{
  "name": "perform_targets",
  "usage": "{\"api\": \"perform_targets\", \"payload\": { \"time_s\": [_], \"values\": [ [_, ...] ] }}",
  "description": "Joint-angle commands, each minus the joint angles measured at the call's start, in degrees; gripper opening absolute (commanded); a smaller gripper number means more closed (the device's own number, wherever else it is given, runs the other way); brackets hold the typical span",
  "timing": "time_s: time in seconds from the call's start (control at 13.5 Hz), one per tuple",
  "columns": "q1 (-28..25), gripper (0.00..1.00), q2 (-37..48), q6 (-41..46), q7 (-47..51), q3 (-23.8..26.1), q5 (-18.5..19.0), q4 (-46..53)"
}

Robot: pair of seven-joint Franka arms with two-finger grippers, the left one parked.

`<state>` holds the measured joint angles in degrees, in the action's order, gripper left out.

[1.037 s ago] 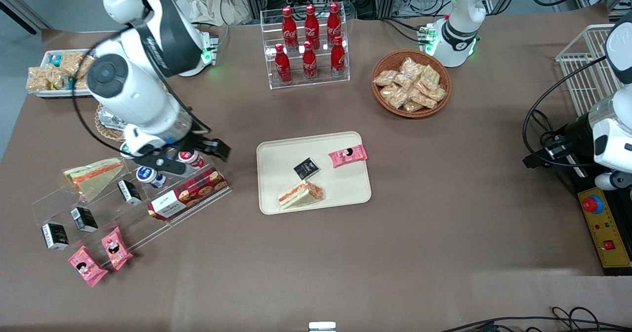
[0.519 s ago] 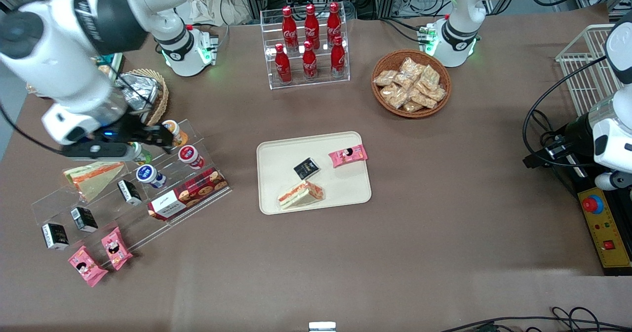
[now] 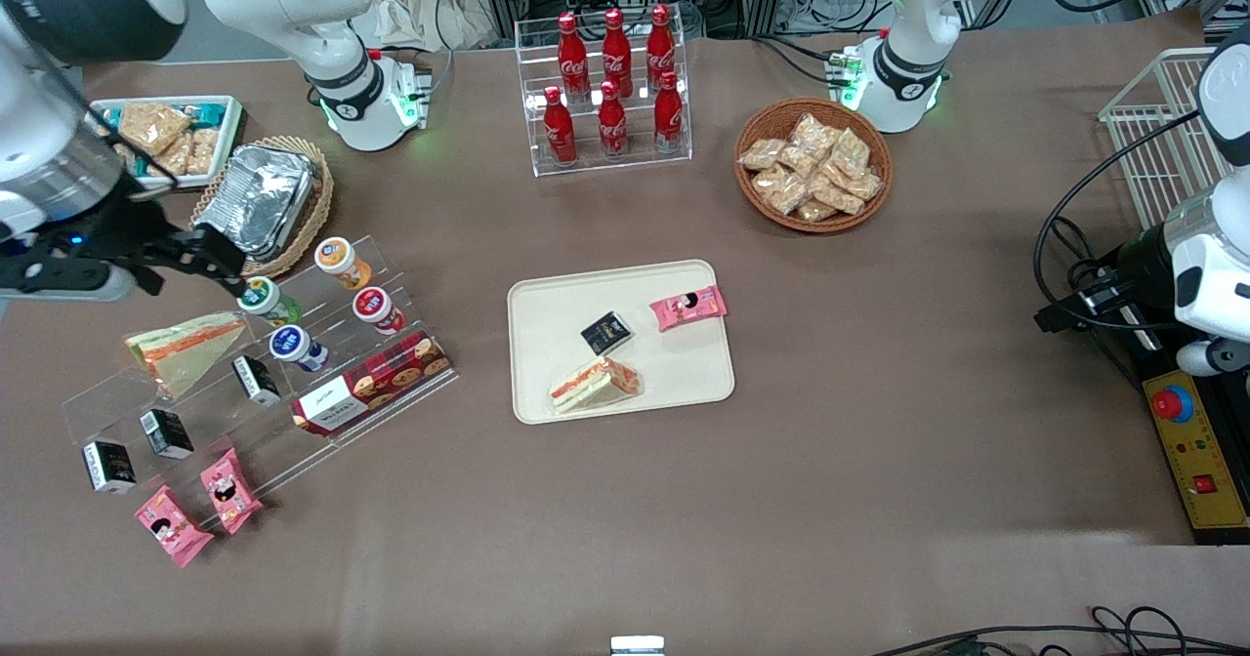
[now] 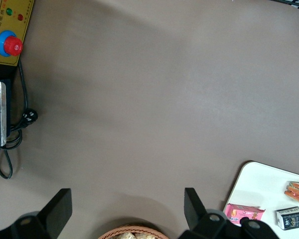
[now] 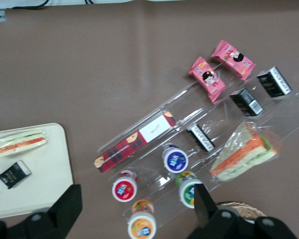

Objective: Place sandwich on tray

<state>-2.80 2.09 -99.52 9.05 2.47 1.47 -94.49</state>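
So the sandwich [image 3: 594, 386] sits on the tray [image 3: 547, 305] at its nearer edge, plus one black packet [image 3: 605, 332] and one pink snack pack [image 3: 688, 307]. Farther back, a wicker basket [image 3: 752, 129] holds cracker packs, and a clear rack [image 3: 604, 153] holds six Coca-Cola bottles. The gripper [image 3: 200, 258] hangs empty, fingers apart, above the acrylic shelf [image 3: 293, 422].

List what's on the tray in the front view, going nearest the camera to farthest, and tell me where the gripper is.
On the tray: sandwich → small black packet → pink snack pack. The gripper, open, hovers over the clear display stand, toward the working arm's end.
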Motion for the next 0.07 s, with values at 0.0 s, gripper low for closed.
{"api": "perform_targets", "payload": {
  "time_s": [0.0],
  "values": [
    [3.0,1.0,-1.2,1.5,-4.9,0.5,-1.5,1.9]
  ]
}}
